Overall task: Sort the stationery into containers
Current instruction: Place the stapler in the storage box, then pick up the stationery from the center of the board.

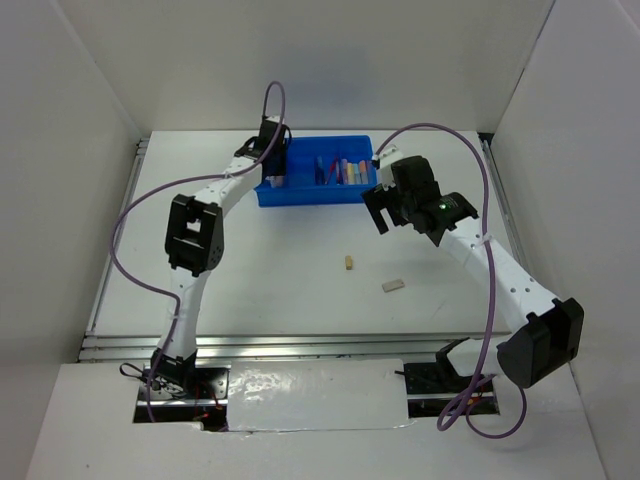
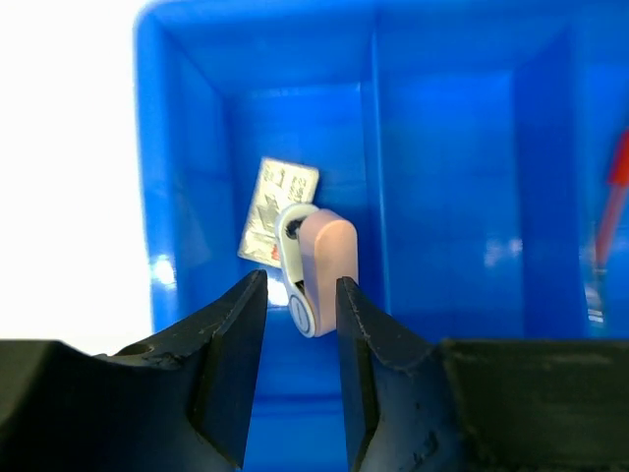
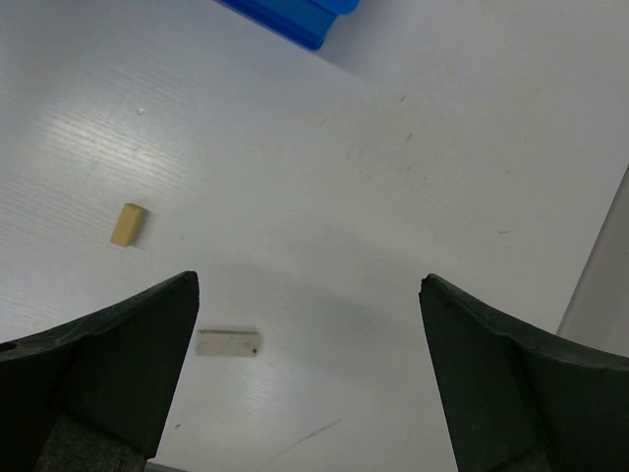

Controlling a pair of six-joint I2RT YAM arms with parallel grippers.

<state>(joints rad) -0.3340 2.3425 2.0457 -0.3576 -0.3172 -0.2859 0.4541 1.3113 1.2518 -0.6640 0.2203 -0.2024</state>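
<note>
1. Stationery is split between the blue tray (image 1: 300,197) and the table (image 1: 250,290): several markers (image 1: 345,170) stand bunched in the tray's right half, and two small pieces lie loose on the table in front of it.
2. Your left gripper (image 1: 272,175) hangs over the tray's left end. In the left wrist view its fingers (image 2: 231,364) stand a narrow gap apart, gripping nothing.
3. Just beyond those fingertips, a pink eraser (image 2: 329,256) in a white sleeve lies in the end compartment, close to the partition. A sliver of blue shows between it and the left finger, so it is not pinched.
4. Under the pink eraser you see a printed white block (image 2: 278,206), tilted on the compartment floor and partly covered by it.
5. A red pen (image 2: 614,197) shows at the right edge of that view, in a farther compartment.
6. Your right gripper (image 1: 385,210) sits off the tray's right front corner, above the table, with its jaws spread wide and nothing between them.
7. Below it, the tan piece (image 3: 128,224) and the white eraser block (image 3: 227,342) lie near each other but apart, both well clear of the tray.
</note>
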